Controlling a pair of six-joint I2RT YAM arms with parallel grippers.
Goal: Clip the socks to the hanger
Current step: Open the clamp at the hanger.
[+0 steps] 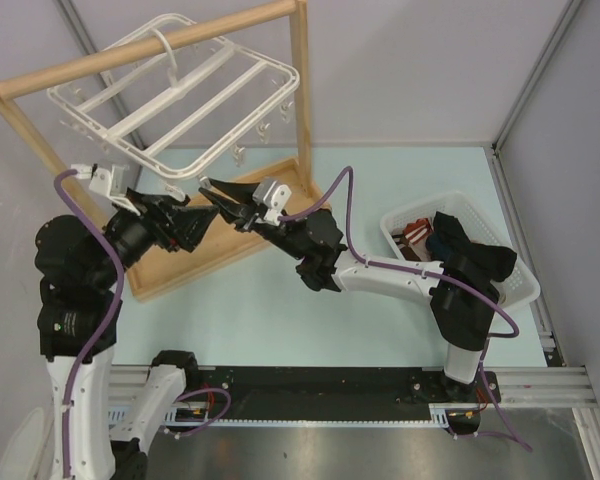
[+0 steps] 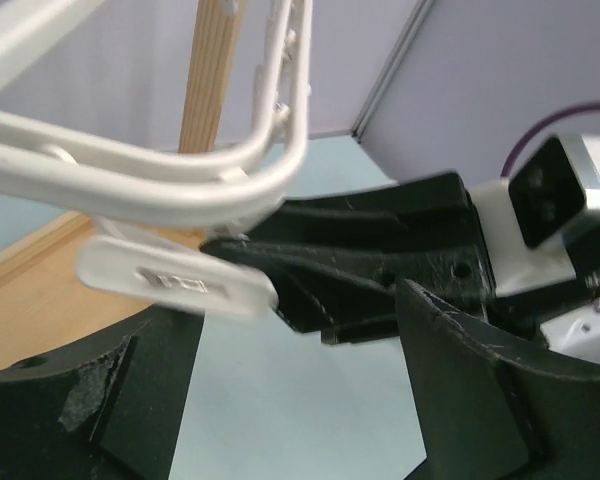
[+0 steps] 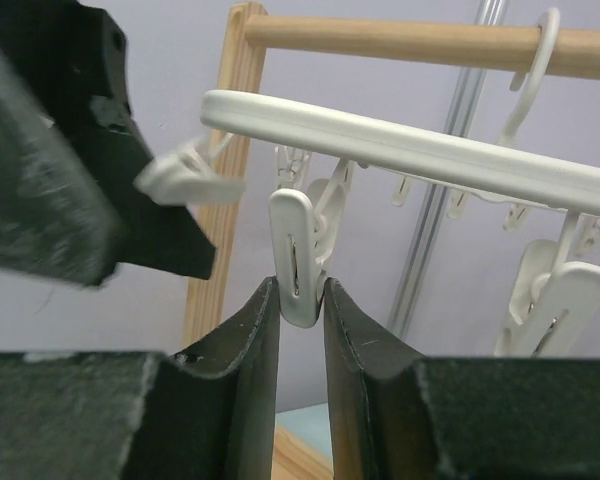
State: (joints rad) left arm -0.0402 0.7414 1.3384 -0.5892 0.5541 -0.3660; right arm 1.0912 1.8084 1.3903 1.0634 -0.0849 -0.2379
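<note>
The white hanger [image 3: 410, 150] is hung on the wooden stand [image 1: 150, 47] at 11 o'clock of the table. One hanging clip [image 3: 298, 250] is pinched between the nearly closed fingers of the right gripper [image 3: 300, 295]. The left gripper [image 1: 195, 222] is spread wide with nothing gripped, and a second clip [image 2: 175, 280] is seen just by its fingers. The dark socks [image 1: 485, 258] are piled in the white basket [image 1: 417, 210] at 3 o'clock.

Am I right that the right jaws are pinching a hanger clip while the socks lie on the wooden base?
Not quite. The right gripper does shut its jaws on a clip of the hanger, but the socks lie in the basket, not on the wooden base, as the top view shows.
</note>
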